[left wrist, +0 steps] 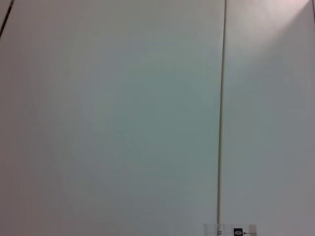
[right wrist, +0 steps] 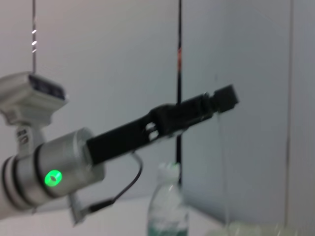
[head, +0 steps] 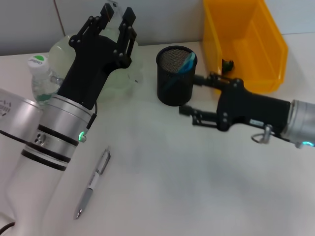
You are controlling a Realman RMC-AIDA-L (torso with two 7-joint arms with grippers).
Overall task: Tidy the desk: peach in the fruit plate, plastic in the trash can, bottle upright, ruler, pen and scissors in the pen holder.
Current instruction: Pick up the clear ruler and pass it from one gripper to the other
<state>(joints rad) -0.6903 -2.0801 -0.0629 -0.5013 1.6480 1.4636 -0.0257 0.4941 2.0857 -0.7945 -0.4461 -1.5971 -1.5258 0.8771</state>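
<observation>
My left gripper (head: 118, 15) is raised near the back wall, above the pale green fruit plate (head: 61, 49), shut on a clear ruler (head: 113, 7). The ruler's end (left wrist: 231, 230) shows in the left wrist view. The black mesh pen holder (head: 174, 76) stands mid-table with a blue item (head: 187, 64) inside. My right gripper (head: 188, 94) is open just right of the holder, nothing between its fingers. A silver pen (head: 93, 182) lies on the table at front left. The bottle (head: 42, 78) stands upright at left. No peach, scissors or plastic show.
The yellow trash can (head: 246, 44) sits at back right with a small dark thing (head: 227, 64) in it. In the right wrist view the left gripper (right wrist: 224, 98) reaches over the bottle (right wrist: 170, 206). White tabletop stretches along the front.
</observation>
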